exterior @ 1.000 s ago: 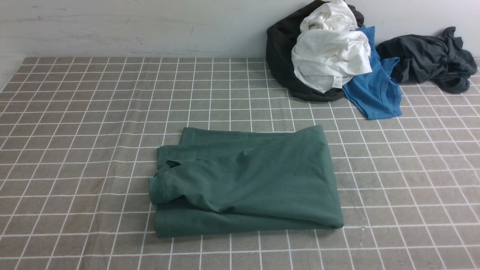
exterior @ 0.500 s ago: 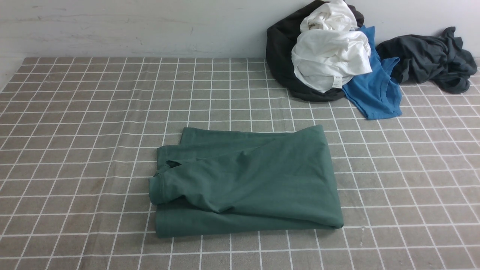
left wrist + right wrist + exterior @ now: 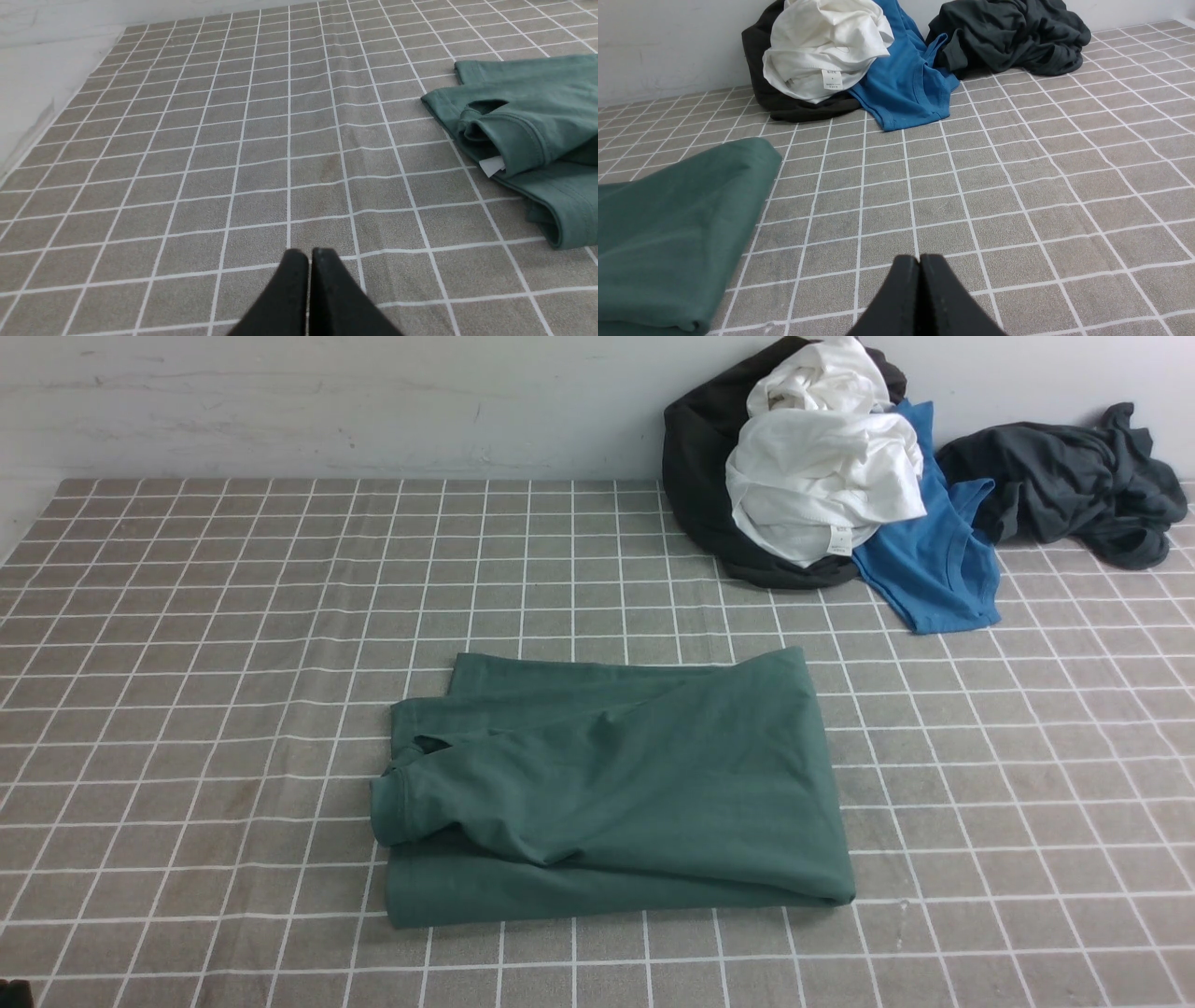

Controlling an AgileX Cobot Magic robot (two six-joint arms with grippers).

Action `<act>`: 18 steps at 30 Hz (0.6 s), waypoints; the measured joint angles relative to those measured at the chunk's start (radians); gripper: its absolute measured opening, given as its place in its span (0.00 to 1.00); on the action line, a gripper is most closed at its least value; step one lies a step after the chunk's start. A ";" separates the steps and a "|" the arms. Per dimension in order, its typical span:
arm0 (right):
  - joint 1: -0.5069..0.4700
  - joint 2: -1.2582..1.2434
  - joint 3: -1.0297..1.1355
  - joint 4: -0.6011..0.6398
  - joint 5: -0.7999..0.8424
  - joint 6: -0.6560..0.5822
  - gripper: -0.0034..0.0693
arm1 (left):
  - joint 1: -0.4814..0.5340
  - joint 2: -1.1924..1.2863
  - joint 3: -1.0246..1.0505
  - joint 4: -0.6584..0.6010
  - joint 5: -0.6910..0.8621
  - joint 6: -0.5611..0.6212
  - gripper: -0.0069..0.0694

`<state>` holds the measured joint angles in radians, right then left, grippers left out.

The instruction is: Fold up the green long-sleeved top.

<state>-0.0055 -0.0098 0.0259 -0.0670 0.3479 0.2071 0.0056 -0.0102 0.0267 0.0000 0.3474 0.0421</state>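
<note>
A green long-sleeved top (image 3: 616, 793) lies folded into a flat, roughly rectangular bundle on a grey-brown checked tablecloth (image 3: 233, 616) with white grid lines. The bundle's long axis runs side to side across the cloth, parallel to the white wall (image 3: 327, 401) behind. Its open, layered end with the ribbed collar (image 3: 397, 803) points to the robot's left; its smooth folded edge faces the robot's right. In the left wrist view a small white neck label (image 3: 493, 165) peeks out from under the collar fold.

Taking the green top as the landmark: beyond it and to its right, against the wall, sits a heap of a black garment (image 3: 700, 467), a crumpled white garment (image 3: 822, 476) on top of it, and a bright blue tee (image 3: 934, 560) spilling forward. Farther right of that heap lies a dark grey garment (image 3: 1074, 485), bunched up.

The left gripper (image 3: 309, 254) hovers over bare cloth to the left of the top, its two black fingers pressed together, grasping nothing. The right gripper (image 3: 920, 260) hovers over bare cloth to the right of the top, fingers likewise pressed together and empty. Neither touches the top.
</note>
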 joint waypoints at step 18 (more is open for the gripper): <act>0.000 0.000 0.000 0.000 0.000 0.000 0.03 | -0.001 0.000 0.000 -0.009 0.000 0.000 0.08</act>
<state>-0.0055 -0.0098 0.0259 -0.0670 0.3479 0.2071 0.0048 -0.0102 0.0267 -0.0092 0.3474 0.0421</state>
